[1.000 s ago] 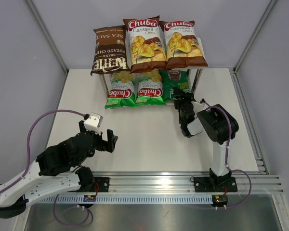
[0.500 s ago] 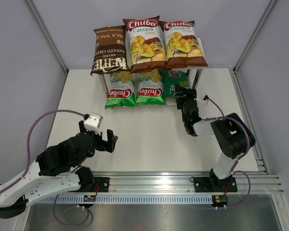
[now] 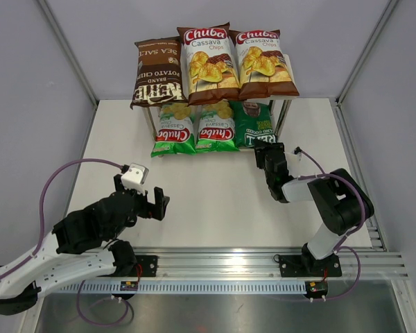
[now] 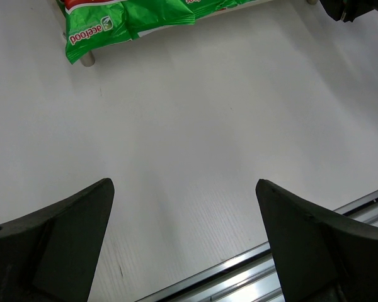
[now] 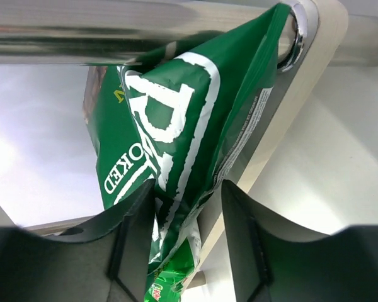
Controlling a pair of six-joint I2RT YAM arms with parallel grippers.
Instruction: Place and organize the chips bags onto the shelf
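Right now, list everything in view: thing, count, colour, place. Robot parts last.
Kettle bag: one, dark brown, shelf top tier, left.
Chuba Cassava bags: two, white-brown, top tier, middle and right.
light green Chuba bags: two, lower tier, left and middle.
REAL bag: one, dark green, lower tier, right.
shelf: one, pale wood boards, shiny metal legs, far side of the table.
table: one, white.
rail: one, silver, near edge.
cables: purple, one looping off each arm.
left tool: black, open, empty, over the table.
right tool: black, half open, closing on the REAL bag's lower edge.
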